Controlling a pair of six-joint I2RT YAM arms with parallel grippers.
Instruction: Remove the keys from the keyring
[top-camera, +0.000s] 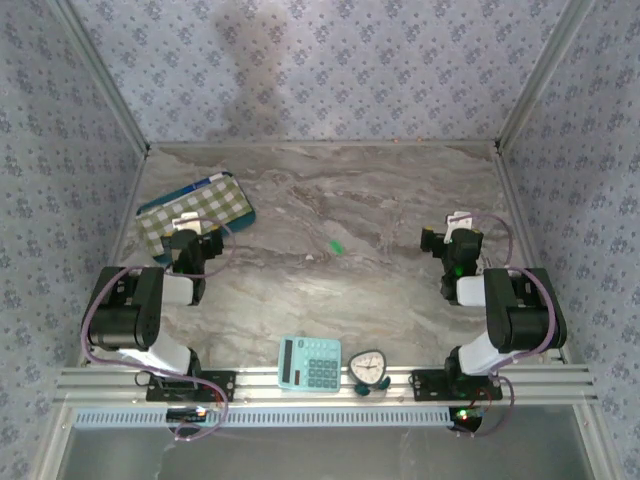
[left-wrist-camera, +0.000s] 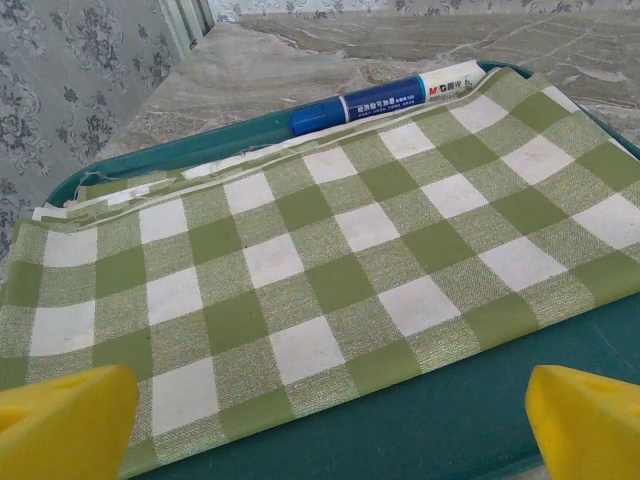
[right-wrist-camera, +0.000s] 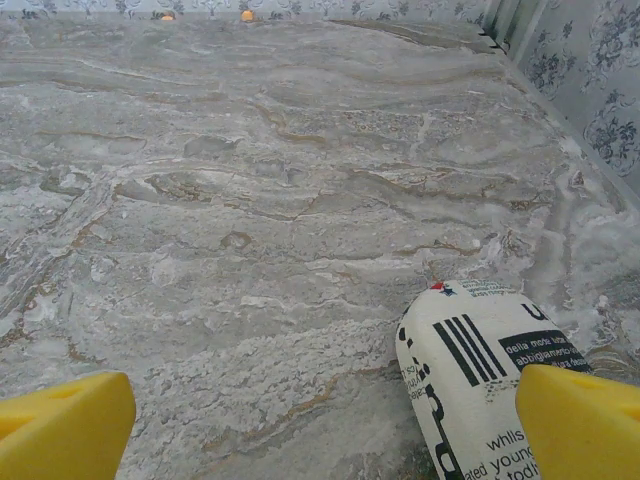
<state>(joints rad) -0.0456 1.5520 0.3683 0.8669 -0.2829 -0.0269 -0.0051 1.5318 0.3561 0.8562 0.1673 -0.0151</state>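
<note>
My left gripper (top-camera: 190, 240) hovers over the near edge of a teal tray (left-wrist-camera: 420, 420) and is open; its yellow fingertips (left-wrist-camera: 70, 420) stand wide apart with nothing between them. My right gripper (top-camera: 455, 240) sits low over the marble table near the right wall, also open, with bare table between its fingers (right-wrist-camera: 70, 425). A small green item (top-camera: 337, 246) lies mid-table, too small to identify.
The tray (top-camera: 240, 205) holds a folded green-and-white checked cloth (left-wrist-camera: 330, 250) and a blue-and-white marker (left-wrist-camera: 385, 95). A white printed object (right-wrist-camera: 480, 370) lies by my right fingertip. A teal calculator (top-camera: 309, 362) and a small round clock (top-camera: 368, 368) stand at the near edge.
</note>
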